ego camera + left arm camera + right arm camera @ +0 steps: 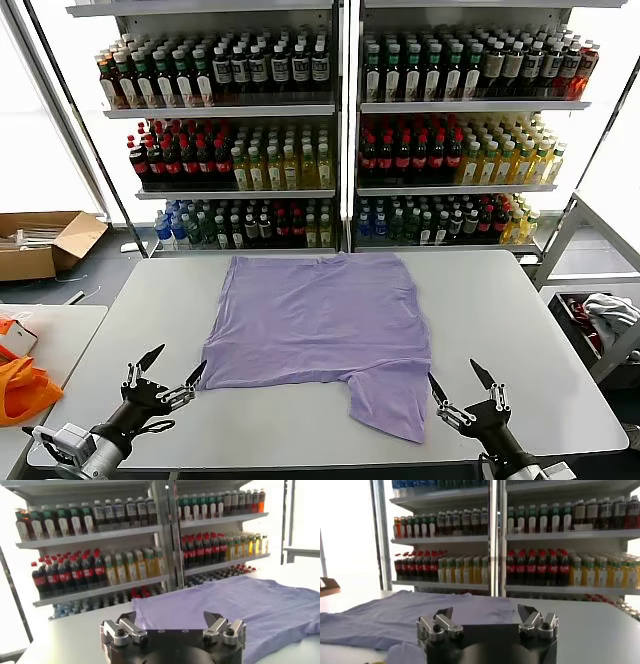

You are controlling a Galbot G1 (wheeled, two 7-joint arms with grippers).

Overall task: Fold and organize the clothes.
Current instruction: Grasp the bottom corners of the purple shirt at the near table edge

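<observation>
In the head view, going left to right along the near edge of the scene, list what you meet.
orange fabric → left gripper, open → lavender T-shirt → right gripper, open → white-grey cloth

Head view looks down — wrist views sit low, sharing the shelves (345, 130).

Tall shelving units (345, 120) stocked with bottled drinks (420, 155) stand behind a grey table (510, 330); a cardboard box (45, 243) sits on the floor (105, 268); bright windows (40, 140) behind.
</observation>
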